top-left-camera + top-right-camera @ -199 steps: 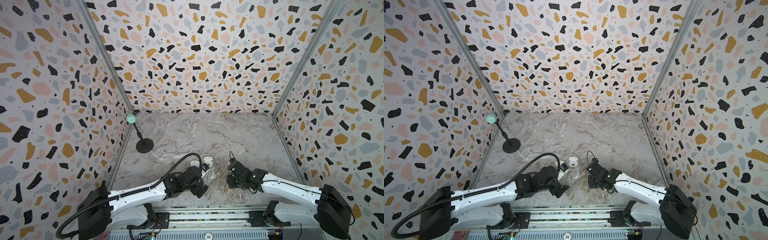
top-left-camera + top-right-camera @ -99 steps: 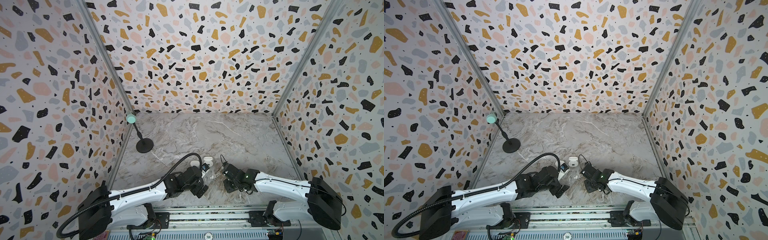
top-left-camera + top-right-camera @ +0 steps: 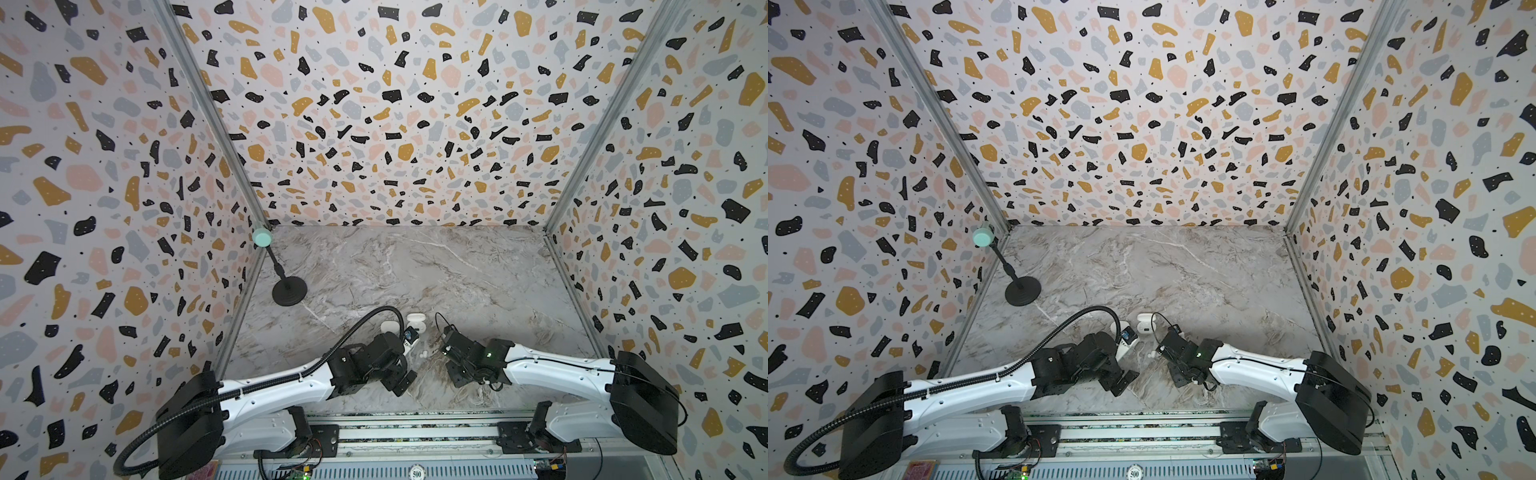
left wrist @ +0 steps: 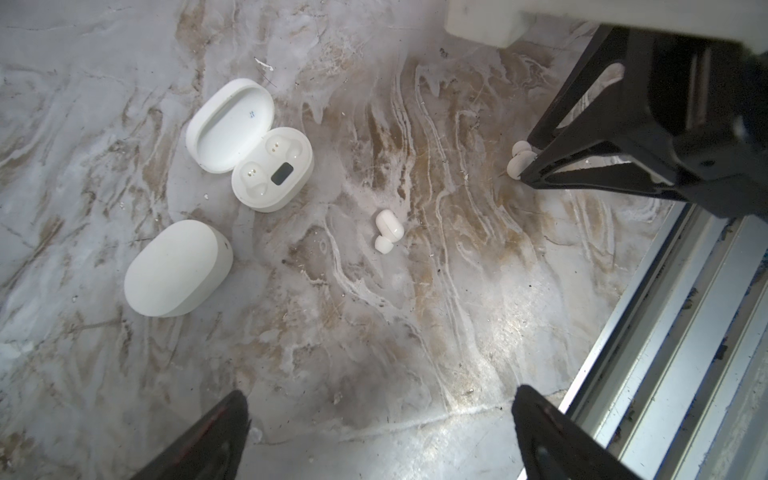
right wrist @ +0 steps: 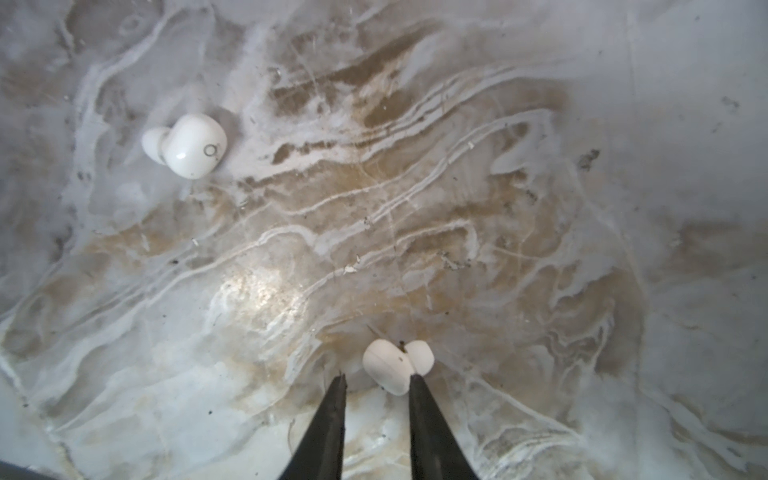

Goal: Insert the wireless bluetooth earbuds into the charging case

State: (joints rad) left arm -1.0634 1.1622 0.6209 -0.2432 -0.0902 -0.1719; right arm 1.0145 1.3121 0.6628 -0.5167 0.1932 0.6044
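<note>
Centrally, marble surface [image 4: 415, 332] bears all items. Left tool [image 4: 380, 390]: jaws wide, empty. Right tool [image 5: 378, 376]: jaws narrow, gap visible, one fingertip touching earbud A [image 5: 388, 365]; no grip evident. Closed case [image 4: 176, 268] just beside open charging case [image 4: 270, 170], both sockets vacant. Earbud B [image 4: 388, 230] loose between charging case and right tool. Step, judged: pickup of earbud A; next move calls for centring it between jaws before closing. Cases appear clearly only in left wrist view; top views reduce earbuds to specks.

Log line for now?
left gripper open | right gripper open around tiny white plastic earbud, ungripped | open white oval case: both sockets empty | second white earbud lying loose
</note>
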